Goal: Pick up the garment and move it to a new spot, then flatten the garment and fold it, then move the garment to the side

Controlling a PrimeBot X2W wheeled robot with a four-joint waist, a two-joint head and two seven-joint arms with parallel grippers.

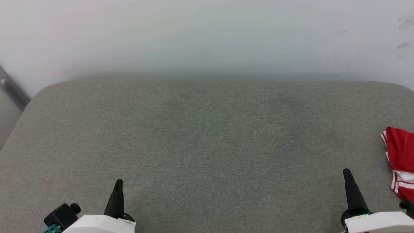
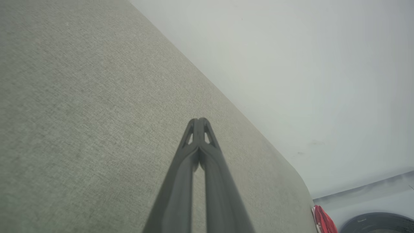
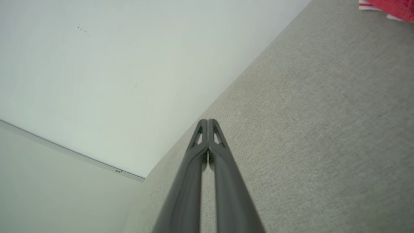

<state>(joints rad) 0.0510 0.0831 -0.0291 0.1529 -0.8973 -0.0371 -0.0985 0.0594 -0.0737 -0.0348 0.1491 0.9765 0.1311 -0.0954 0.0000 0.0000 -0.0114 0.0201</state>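
The garment is a red bundle with white striped trim, lying at the far right edge of the grey padded surface and cut off by the head view's border. A sliver of the garment peeks in low on the right of the left wrist view, and a corner of the garment sits at the top right of the right wrist view. My left gripper stands shut and empty at the lower left. My right gripper is shut and empty, a short way left of the garment. Both tip pairs, left gripper and right gripper, touch.
A pale wall rises right behind the surface's rounded far edge. A grey strip runs down the wall at the far left. A dark round object lies on the floor beyond the surface's right end.
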